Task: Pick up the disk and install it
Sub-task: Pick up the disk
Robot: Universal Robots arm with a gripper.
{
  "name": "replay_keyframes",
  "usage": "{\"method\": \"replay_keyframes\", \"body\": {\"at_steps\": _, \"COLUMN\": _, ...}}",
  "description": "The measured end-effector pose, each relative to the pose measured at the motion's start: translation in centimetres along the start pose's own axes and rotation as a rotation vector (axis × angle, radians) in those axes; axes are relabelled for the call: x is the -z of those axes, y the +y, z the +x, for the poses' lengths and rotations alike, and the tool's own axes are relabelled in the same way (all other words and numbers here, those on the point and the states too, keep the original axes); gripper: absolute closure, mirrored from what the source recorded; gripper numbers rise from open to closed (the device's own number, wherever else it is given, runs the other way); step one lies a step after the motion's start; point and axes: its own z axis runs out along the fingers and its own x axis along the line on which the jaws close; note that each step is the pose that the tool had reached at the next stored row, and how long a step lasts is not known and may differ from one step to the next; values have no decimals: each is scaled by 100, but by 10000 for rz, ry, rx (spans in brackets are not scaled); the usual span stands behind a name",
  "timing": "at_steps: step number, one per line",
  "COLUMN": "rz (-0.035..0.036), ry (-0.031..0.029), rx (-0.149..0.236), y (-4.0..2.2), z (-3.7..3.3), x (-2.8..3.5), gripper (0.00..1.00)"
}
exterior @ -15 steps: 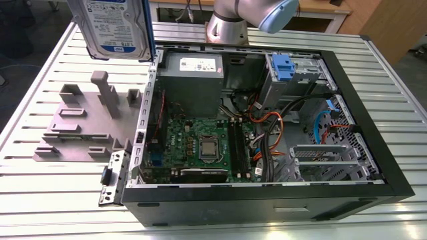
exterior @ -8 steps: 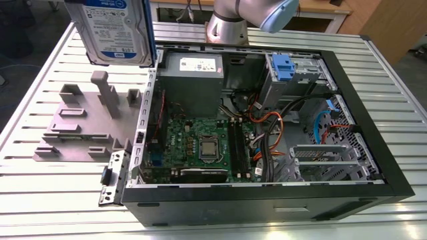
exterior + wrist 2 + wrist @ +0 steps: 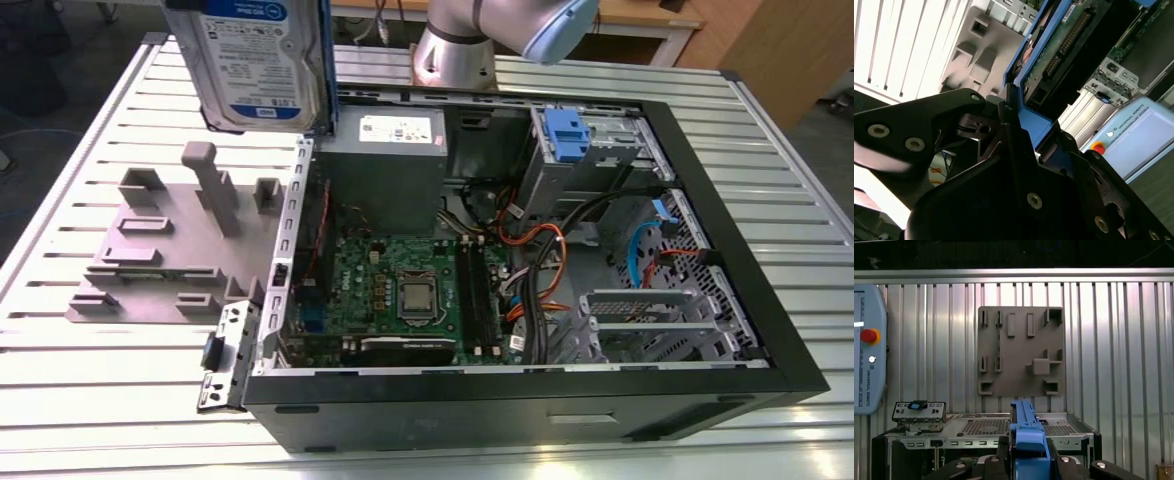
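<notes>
Aloft near open computer case [image 3: 534, 400]: fingers [image 3: 1019, 165] clamp disk [image 3: 254, 55], white-and-blue label [image 3: 263, 80] showing.

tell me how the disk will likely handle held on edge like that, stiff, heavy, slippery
Probably stiff and dense for its size: the disk is a flat metal slab, held upright without sagging. Its blue carrier looks like smooth plastic, so it might flex or slip slightly in the gripper.
</notes>
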Motion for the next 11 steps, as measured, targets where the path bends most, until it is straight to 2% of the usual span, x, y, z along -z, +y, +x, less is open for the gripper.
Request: {"method": "replay_keyframes", "body": {"at_steps": 11, "rz": -45, "ry": 4, "rx": 57, "y": -302, "z": -9, "x": -2, "gripper": 64}}
